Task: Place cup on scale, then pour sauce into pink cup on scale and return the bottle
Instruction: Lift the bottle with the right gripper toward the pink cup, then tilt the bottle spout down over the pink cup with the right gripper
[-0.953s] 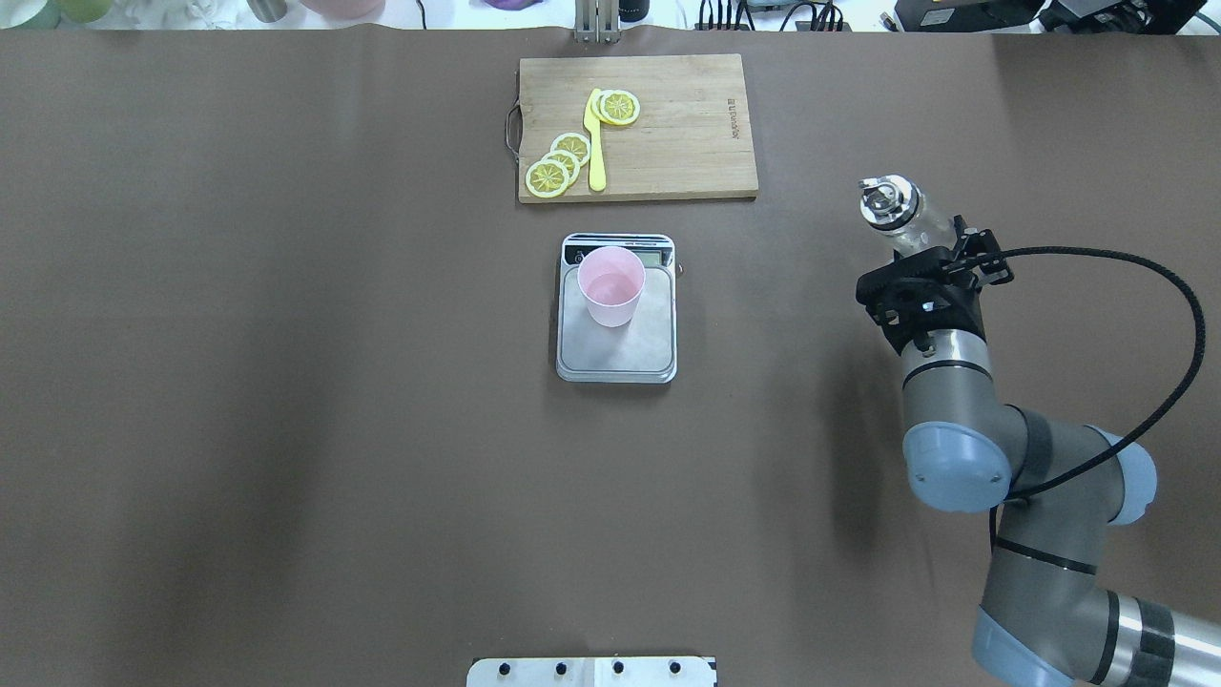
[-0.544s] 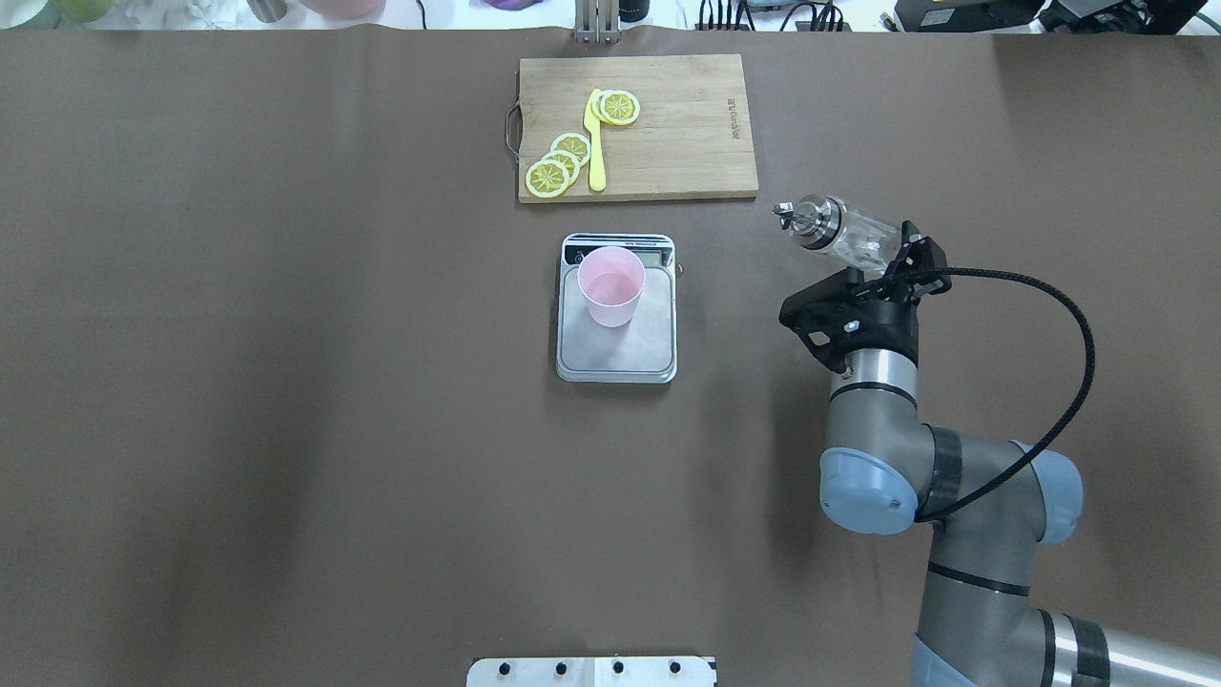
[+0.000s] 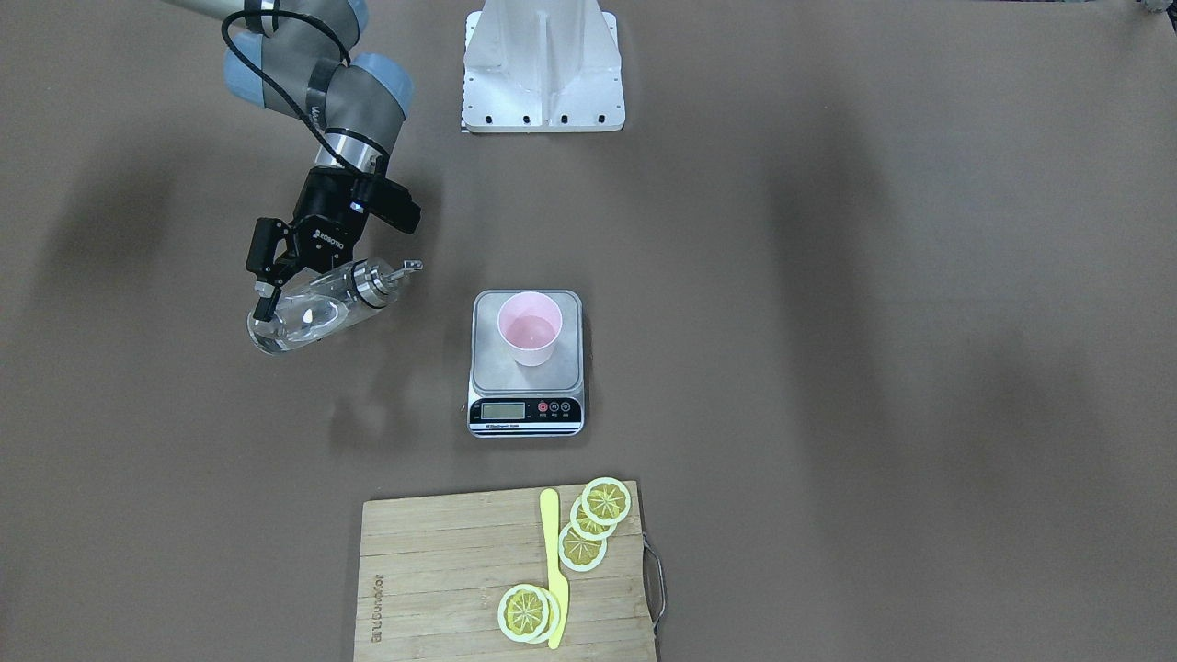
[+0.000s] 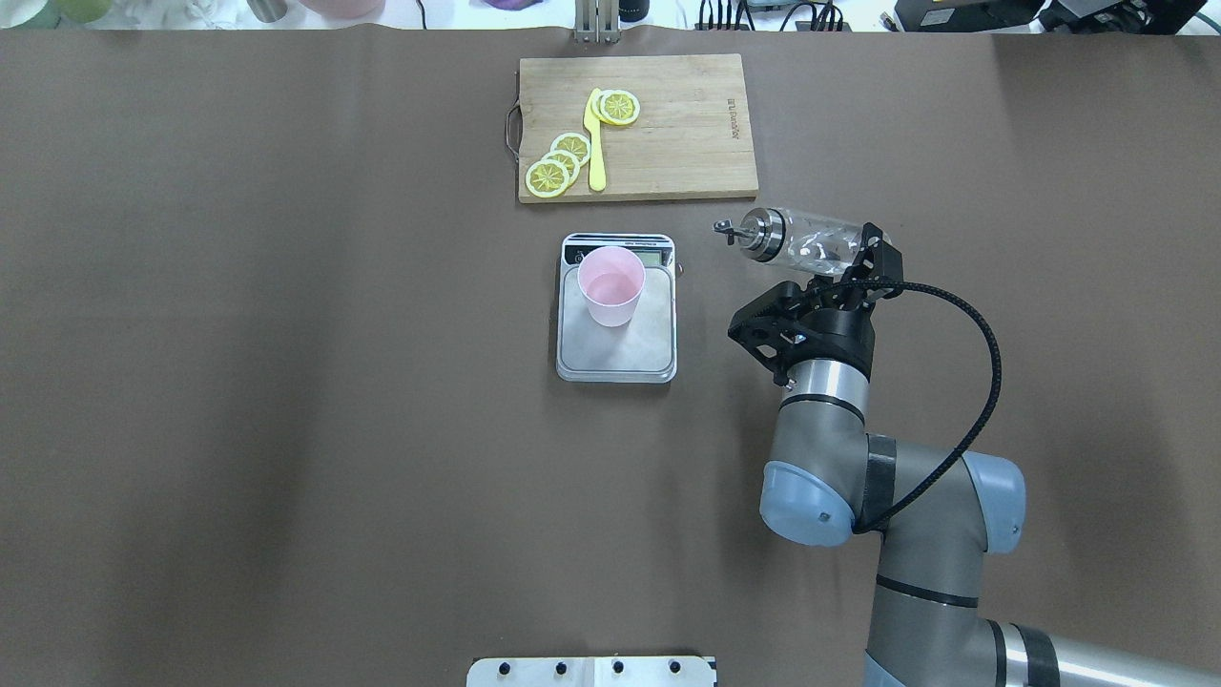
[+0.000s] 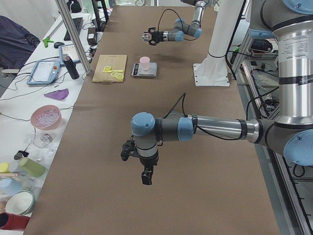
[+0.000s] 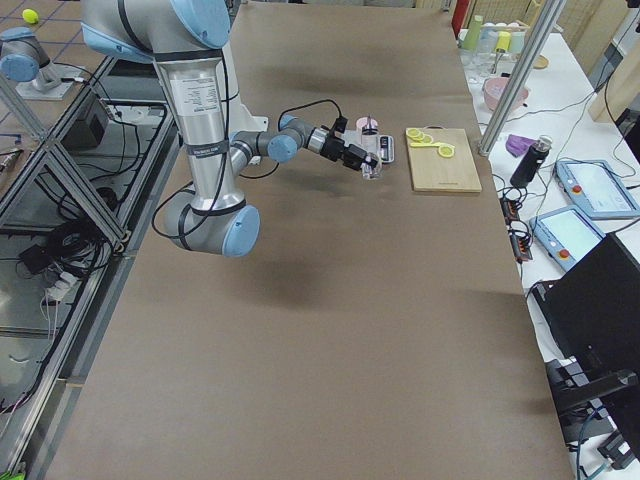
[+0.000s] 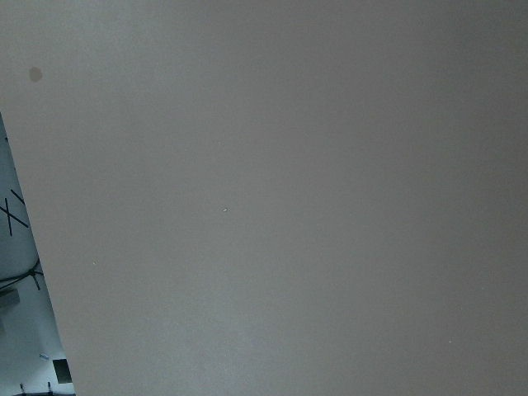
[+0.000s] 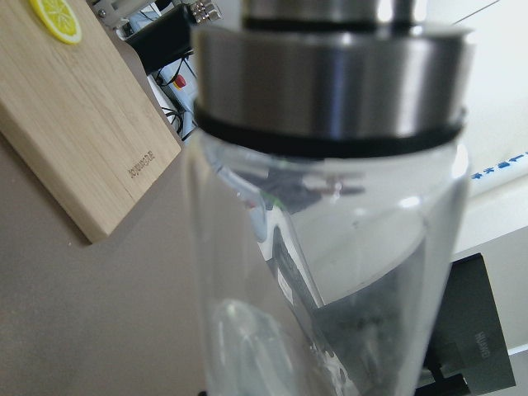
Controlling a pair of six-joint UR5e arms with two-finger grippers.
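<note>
The pale pink cup (image 4: 610,286) stands upright on the scale (image 4: 617,355) at mid-table; both also show in the front-facing view, the cup (image 3: 530,338) above the scale's black panel (image 3: 524,411). My right gripper (image 4: 847,269) is shut on the transparent bottle (image 4: 811,243), held in the air and tipped almost level. Its silver spout points at the scale and ends short of the scale's right edge. The bottle (image 8: 330,247) fills the right wrist view; the clear sauce in it barely shows. My left gripper (image 5: 145,176) shows only in the exterior left view, so I cannot tell its state.
A wooden cutting board (image 4: 677,134) with lemon slices (image 4: 561,162) and a yellow knife (image 4: 595,143) lies just beyond the scale. The white robot base plate (image 4: 591,671) is at the near table edge. The left wrist view shows mostly table surface.
My right arm has carried the bottle left toward the scale. The bottle has tipped further to almost level, spout toward the cup. Cup and scale have not moved.
</note>
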